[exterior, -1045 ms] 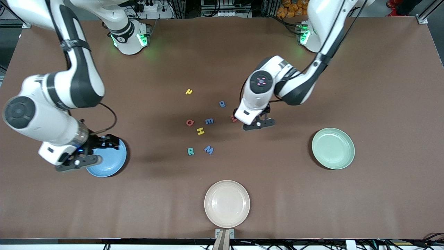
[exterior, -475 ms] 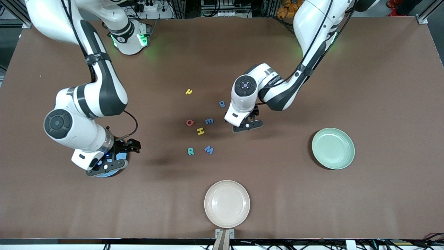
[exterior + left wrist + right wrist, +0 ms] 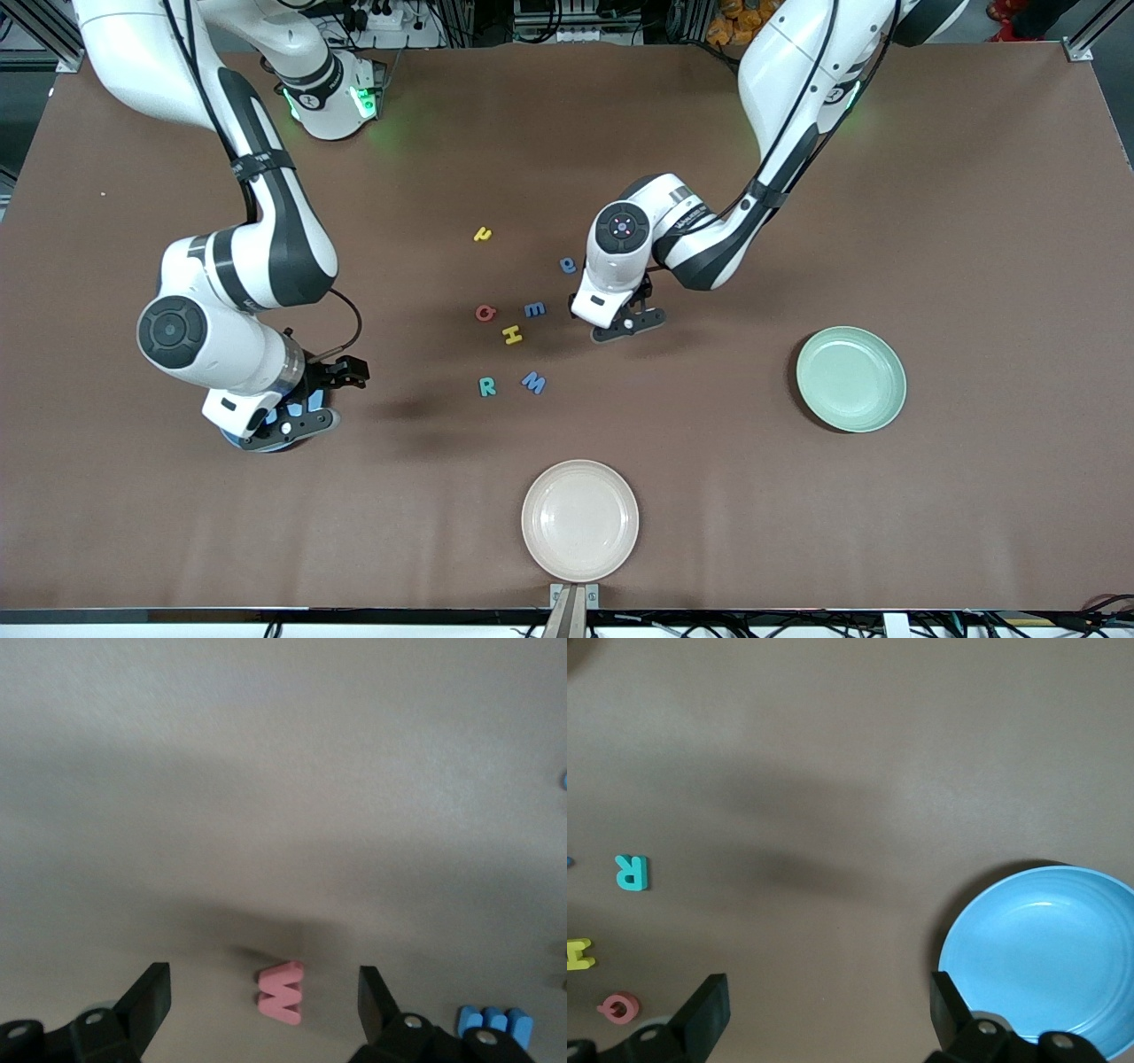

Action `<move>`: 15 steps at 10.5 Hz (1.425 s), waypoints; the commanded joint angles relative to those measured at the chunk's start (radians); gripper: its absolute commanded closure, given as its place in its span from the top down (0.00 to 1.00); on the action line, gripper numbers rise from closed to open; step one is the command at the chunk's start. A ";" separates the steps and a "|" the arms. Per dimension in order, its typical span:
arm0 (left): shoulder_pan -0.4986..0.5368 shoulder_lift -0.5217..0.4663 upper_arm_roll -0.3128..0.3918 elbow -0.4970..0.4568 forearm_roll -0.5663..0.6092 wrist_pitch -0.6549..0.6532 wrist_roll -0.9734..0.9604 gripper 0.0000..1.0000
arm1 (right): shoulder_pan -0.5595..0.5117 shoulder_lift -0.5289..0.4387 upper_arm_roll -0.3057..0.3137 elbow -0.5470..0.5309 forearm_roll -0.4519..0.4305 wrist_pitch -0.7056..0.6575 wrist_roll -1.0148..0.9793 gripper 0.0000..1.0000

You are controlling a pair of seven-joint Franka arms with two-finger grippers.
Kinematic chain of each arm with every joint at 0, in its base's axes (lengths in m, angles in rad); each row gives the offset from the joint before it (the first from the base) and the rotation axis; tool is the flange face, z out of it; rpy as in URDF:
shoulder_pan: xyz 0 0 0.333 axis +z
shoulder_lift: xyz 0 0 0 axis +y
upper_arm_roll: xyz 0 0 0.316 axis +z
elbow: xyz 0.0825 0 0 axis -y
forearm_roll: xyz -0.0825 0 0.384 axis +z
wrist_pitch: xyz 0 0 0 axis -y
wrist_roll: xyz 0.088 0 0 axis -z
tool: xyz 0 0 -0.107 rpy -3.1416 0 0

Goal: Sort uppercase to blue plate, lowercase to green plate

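The red m (image 3: 283, 992) lies on the table between the open fingers of my left gripper (image 3: 264, 1005), which hangs low over it (image 3: 625, 322); the hand hides that letter in the front view. The blue m (image 3: 534, 309) lies beside it. The yellow hooked letter (image 3: 482, 234) and blue a/e-like letter (image 3: 568, 264) lie farther from the camera. Red G (image 3: 485, 312), yellow H (image 3: 512, 335), teal R (image 3: 487, 386) and angular blue M (image 3: 533, 382) lie mid-table. My right gripper (image 3: 288, 424) is open and empty over the blue plate's (image 3: 1045, 957) edge. The green plate (image 3: 850, 378) is empty.
A cream-white plate (image 3: 579, 520) sits near the table's front edge, nearer the camera than the letters. In the front view the right arm's hand covers most of the blue plate (image 3: 229, 437).
My right arm swung toward the table's middle and now covers most of the blue plate. My left gripper shifted over the red m, which it now hides in the front view.
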 commanded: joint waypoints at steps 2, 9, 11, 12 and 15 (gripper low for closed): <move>-0.025 0.023 0.006 -0.007 0.033 0.036 -0.052 0.85 | 0.073 0.092 -0.004 0.028 0.015 0.068 0.075 1.00; -0.032 0.056 0.010 -0.015 0.033 0.074 -0.060 0.64 | 0.253 0.292 -0.007 0.183 0.003 0.184 0.355 1.00; -0.030 0.056 0.010 -0.015 0.046 0.074 -0.060 0.23 | 0.259 0.324 -0.007 0.188 0.004 0.198 0.363 1.00; -0.027 0.054 0.010 -0.014 0.046 0.074 -0.058 0.00 | 0.271 0.335 -0.006 0.188 0.004 0.198 0.364 1.00; 0.028 0.015 0.010 -0.004 0.049 0.063 -0.042 0.00 | 0.280 0.339 -0.006 0.180 0.009 0.198 0.366 1.00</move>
